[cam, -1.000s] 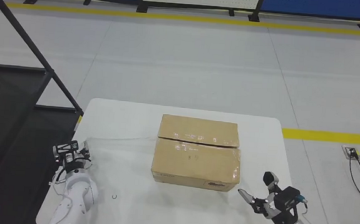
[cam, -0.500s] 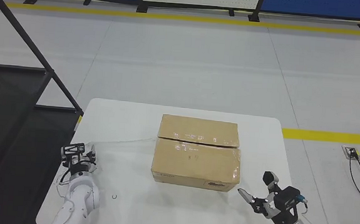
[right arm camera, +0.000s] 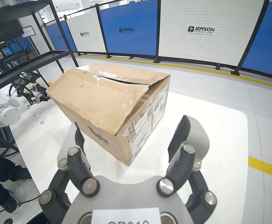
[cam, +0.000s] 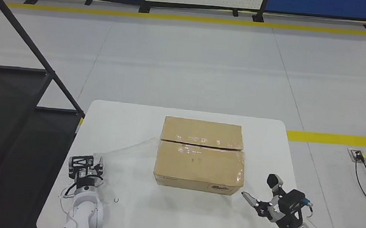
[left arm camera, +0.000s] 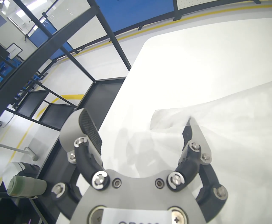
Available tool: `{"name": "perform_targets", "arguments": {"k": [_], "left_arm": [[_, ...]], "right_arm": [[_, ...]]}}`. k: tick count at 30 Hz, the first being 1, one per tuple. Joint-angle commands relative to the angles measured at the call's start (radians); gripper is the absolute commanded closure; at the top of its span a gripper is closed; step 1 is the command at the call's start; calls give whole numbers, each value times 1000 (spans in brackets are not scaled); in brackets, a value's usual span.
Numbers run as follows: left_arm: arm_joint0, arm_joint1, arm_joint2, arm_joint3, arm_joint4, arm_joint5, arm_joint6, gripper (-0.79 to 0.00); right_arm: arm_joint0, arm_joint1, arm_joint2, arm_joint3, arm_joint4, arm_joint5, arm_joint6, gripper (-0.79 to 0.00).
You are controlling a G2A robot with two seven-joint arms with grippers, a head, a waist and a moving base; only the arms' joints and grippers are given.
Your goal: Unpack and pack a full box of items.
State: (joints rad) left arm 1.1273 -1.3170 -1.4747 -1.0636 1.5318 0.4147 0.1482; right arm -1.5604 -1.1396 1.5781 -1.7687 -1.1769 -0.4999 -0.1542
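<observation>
A brown cardboard box (cam: 200, 155) (right arm camera: 110, 101) stands in the middle of the white table (cam: 125, 123), its top flaps folded down with torn clear tape along the seam. My left gripper (cam: 87, 165) (left arm camera: 140, 127) sits open near the table's front left edge, well left of the box, with nothing between its fingers. My right gripper (cam: 261, 194) (right arm camera: 131, 135) is open near the front right, just off the box's near right corner, also holding nothing. The left arm's gripper (right arm camera: 43, 97) shows beyond the box in the right wrist view.
A black metal shelf rack (cam: 19, 83) stands against the table's left side. A small dark C-shaped ring (cam: 117, 202) (right arm camera: 42, 122) lies on the table near the left arm. A thin clear plastic sheet spreads from the box toward the left.
My left gripper has moved toward the front of the table and slightly right, and turned to face more toward the far side. The right arm and the box have not moved.
</observation>
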Motion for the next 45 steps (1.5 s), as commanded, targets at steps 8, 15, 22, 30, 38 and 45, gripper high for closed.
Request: {"name": "perform_targets", "arguments": {"k": [8,15,22,30,38,45], "left_arm": [[-2,3,-29,11,8,9,-34,-785],[-16,3,-41,40,11,3,-40,-785],[20,5,-58,2,21,15,-37,-785],[84,8,-79,-70,54,49,-53,-785],[109,7,-88,-85,64,44,-84,-785],[114,5,-99,-92,50,35,-95,-785]], "right_arm": [[-3,1,-2,-2,-2,-3,-8,-785],[-8,2,4,-1,-5,-6,-14,-785],[-10,3,6,-4,-9,-9,-17,-785],[-7,4,4,-9,-12,-18,-16,-785],[1,5,-2,-9,-17,-22,-11,-785],[5,5,-5,-8,-17,-23,-9,-785]]}}
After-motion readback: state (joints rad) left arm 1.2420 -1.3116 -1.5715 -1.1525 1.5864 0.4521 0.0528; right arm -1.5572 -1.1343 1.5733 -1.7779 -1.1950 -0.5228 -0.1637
